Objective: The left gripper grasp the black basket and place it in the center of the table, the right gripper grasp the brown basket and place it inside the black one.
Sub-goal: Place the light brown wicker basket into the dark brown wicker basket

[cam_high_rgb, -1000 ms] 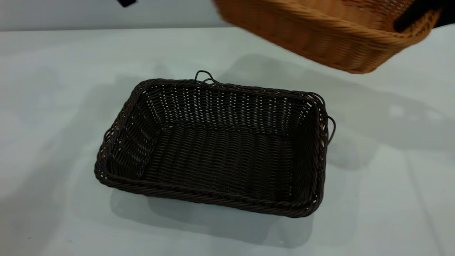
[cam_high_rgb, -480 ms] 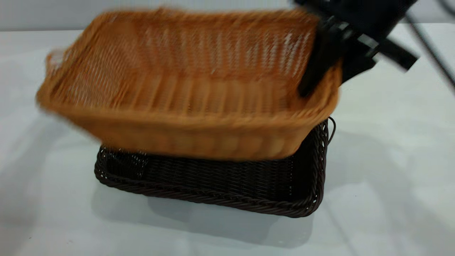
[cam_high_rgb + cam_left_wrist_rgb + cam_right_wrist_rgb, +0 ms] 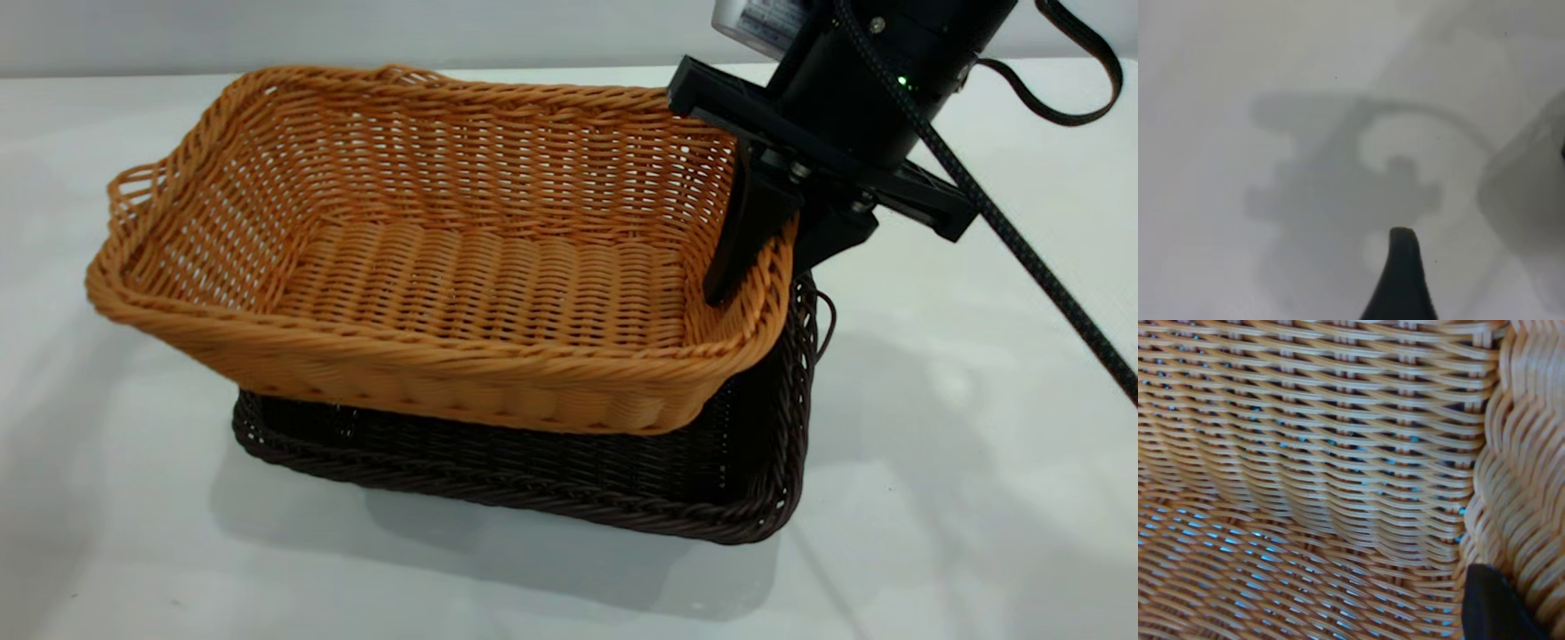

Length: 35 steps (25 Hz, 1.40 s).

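Note:
The brown basket (image 3: 462, 267) hangs tilted over the black basket (image 3: 533, 498), which rests on the white table (image 3: 933, 498). The brown basket's right end dips into the black one. Its left end sticks out above and past the black basket's left rim. My right gripper (image 3: 781, 253) is shut on the brown basket's right wall, one finger inside and one outside. The right wrist view shows the brown weave (image 3: 1311, 453) and one dark fingertip (image 3: 1498, 607) at the rim. My left gripper (image 3: 1468, 293) is out of the exterior view; it hovers open and empty over bare table.
A black cable (image 3: 1022, 240) runs from the right arm down to the right edge. Bare tabletop (image 3: 133, 533) surrounds the baskets on the left, front and right. The table's far edge meets a pale wall (image 3: 356, 36).
The brown basket has come in from the upper right, swung left over the black basket and sunk lower. It is now nearly still. The black basket has not moved.

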Each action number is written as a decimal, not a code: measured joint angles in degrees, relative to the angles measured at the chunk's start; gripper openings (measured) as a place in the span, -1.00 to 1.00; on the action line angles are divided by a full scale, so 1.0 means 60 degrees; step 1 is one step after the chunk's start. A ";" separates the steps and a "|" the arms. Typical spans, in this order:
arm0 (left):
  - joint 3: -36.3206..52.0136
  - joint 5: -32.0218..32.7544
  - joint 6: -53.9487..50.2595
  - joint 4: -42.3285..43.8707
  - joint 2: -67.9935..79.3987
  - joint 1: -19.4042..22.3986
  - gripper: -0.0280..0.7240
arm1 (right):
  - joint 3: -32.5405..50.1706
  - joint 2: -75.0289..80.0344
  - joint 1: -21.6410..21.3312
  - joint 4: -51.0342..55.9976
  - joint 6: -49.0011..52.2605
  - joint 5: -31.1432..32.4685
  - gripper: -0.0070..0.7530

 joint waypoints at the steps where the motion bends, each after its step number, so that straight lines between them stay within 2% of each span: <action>1: 0.0000 -0.0018 0.0000 -0.0002 0.0000 0.0000 0.50 | 0.0000 0.0011 -0.0031 -0.0047 0.0000 -0.0059 -0.79; 8: 0.0000 -0.0048 0.0000 -0.0061 0.0000 0.0000 0.50 | 0.0106 0.0011 -0.0499 -0.0365 0.0143 0.0025 -0.79; 21: 0.0000 -0.0066 0.0000 -0.0061 0.0000 0.0000 0.50 | 0.0455 0.0002 -0.0557 -0.0365 0.0077 -0.0113 -0.79; 28: 0.0000 -0.0066 0.0010 -0.0061 0.0000 0.0000 0.50 | 0.0467 0.0002 -0.0974 -0.0519 0.0071 -0.0145 -0.79; 35: 0.0000 -0.0066 0.0010 -0.0062 0.0000 0.0000 0.50 | 0.0467 0.0011 -0.1001 -0.0529 0.0081 -0.0435 -0.79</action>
